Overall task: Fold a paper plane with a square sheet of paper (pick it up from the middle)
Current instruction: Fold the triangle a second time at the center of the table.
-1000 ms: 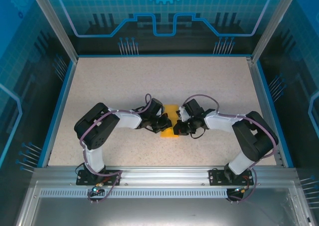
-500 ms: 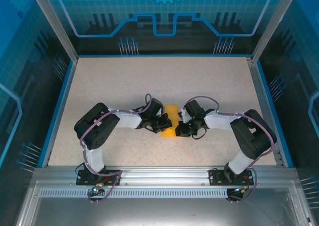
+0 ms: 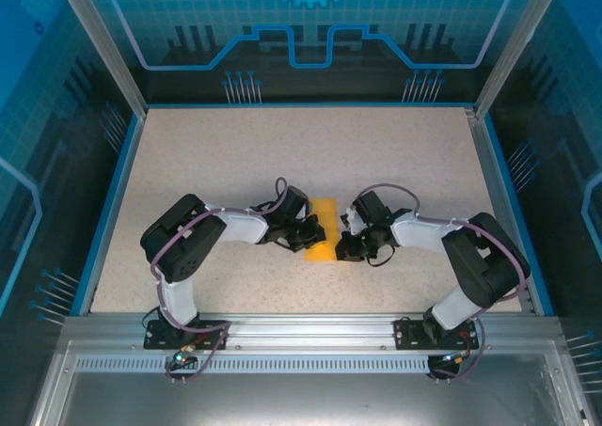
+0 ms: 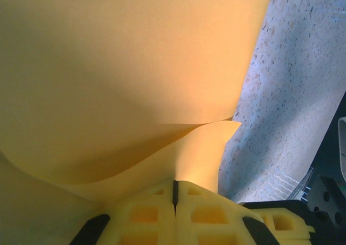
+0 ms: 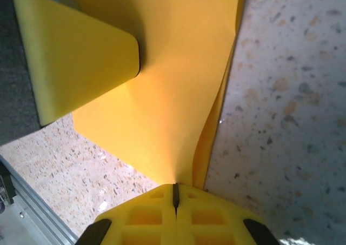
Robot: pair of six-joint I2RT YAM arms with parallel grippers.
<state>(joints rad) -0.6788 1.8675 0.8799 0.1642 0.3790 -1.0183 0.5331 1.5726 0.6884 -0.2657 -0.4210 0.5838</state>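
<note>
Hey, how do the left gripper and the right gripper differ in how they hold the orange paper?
The left gripper meets the paper from its left side, the right gripper from its right. In the top view the right gripper seems slightly nearer the robot than the left gripper. At the left gripper two paper layers bow apart; at the right gripper they lie close together. Both are shut on the paper.

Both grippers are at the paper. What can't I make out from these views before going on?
- Top external: both sides of the square sheet of paper hidden under the left gripper and right gripper; creases too small to tell.
- Left wrist: sheet cut off by top and left edges.
- Right wrist: sheet's far end cut off by top edge.
</note>
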